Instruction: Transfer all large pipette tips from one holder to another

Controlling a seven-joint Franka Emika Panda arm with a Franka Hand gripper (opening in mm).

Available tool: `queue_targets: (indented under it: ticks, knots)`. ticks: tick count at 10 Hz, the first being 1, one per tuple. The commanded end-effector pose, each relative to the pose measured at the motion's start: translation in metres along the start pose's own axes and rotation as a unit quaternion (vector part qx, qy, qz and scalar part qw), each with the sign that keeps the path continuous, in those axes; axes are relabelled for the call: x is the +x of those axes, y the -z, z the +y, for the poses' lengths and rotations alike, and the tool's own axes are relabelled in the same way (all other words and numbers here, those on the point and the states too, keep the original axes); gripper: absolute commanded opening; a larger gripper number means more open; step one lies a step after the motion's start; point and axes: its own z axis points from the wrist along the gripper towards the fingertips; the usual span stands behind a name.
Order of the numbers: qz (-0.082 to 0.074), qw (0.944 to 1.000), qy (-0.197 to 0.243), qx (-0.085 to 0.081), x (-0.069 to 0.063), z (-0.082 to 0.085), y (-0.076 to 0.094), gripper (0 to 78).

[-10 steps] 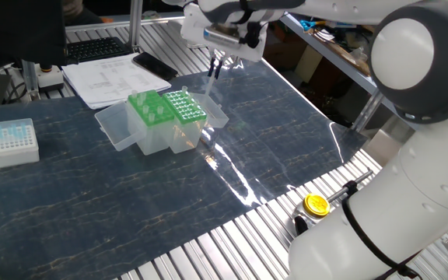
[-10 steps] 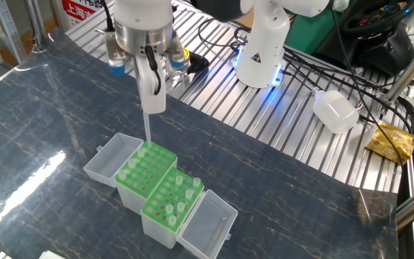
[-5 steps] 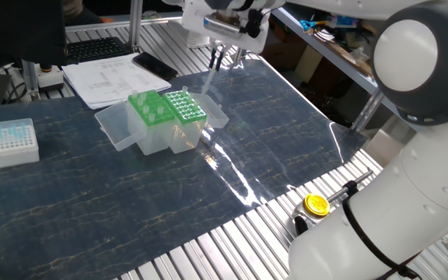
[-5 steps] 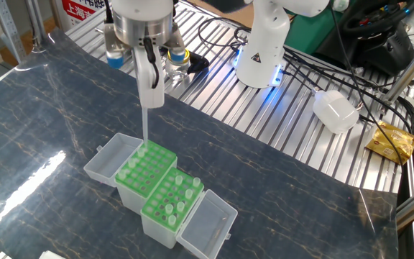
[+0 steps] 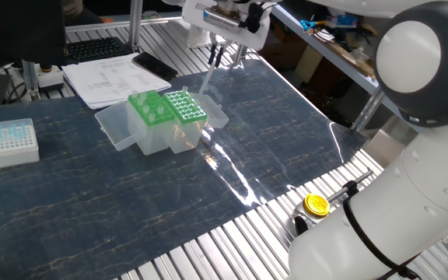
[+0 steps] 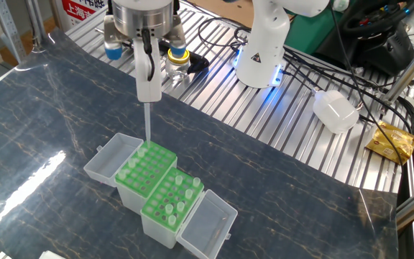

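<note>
My gripper hangs above the back edge of the far green holder, shut on the collar of one large pipette tip. That clear tip points straight down, its end clear of the rack. The near green holder carries several upright tips. In the one fixed view the gripper is high behind the two green holders, and the held tip slants down toward them.
Clear hinged lids lie open beside the holders. A small white tip box sits at the mat's left. Papers and a phone lie behind. A yellow cap rests on the slatted edge.
The gripper has risen straight up with the tip, which now hangs higher over the far holder. The holders have not moved.
</note>
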Motion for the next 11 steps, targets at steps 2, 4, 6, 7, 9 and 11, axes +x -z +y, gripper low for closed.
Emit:
queue_targets:
  ticks: [2,4,6,7,9,11]
  knots:
    - [0.018,0.9969,-0.075,-0.014,0.012,0.007,0.006,1.1]
    - [0.013,0.9928,-0.119,-0.008,0.023,0.017,0.004,1.1]
    - [0.009,0.9883,-0.152,-0.003,0.031,0.026,0.0,1.1]
    - [0.009,0.988,-0.154,-0.003,0.032,0.026,-0.001,1.1]
    - [0.008,0.9807,-0.196,-0.002,0.035,0.038,-0.009,1.1]
    - [0.008,0.9756,-0.22,-0.002,0.034,0.043,-0.014,1.1]
